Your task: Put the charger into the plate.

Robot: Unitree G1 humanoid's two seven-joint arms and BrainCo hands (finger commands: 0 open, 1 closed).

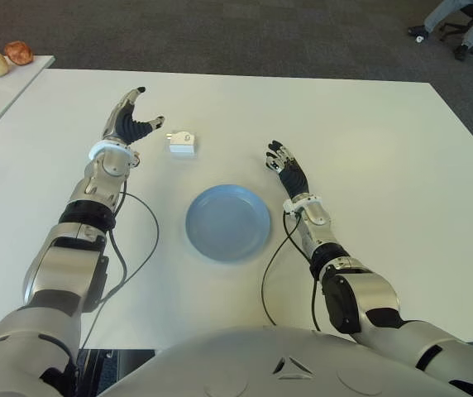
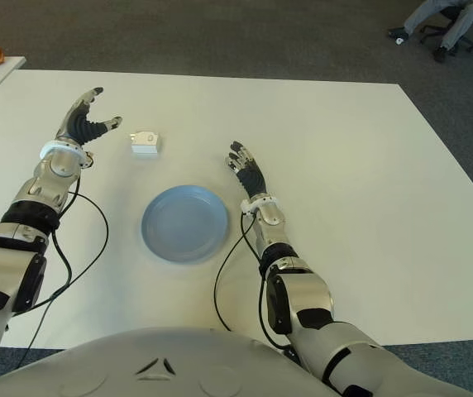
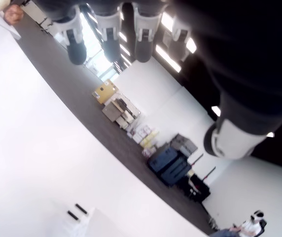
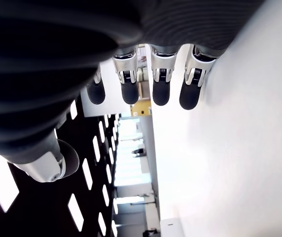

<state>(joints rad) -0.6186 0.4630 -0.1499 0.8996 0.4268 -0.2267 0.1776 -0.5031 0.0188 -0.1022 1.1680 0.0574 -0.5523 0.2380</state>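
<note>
A small white charger (image 1: 181, 143) lies on the white table (image 1: 369, 149), a short way beyond the round blue plate (image 1: 228, 222). Its prongs show in the left wrist view, on the charger (image 3: 79, 217). My left hand (image 1: 133, 120) is raised just left of the charger, fingers spread, holding nothing. My right hand (image 1: 284, 165) shows to the right of the plate's far edge, fingers stretched out and empty. Nothing lies in the plate.
A second white table (image 1: 5, 87) at the far left carries round fruit-like items (image 1: 7, 56). Black cables (image 1: 141, 248) trail from both wrists across the table. A seated person's legs and an office chair (image 1: 460, 21) show at the far right on dark carpet.
</note>
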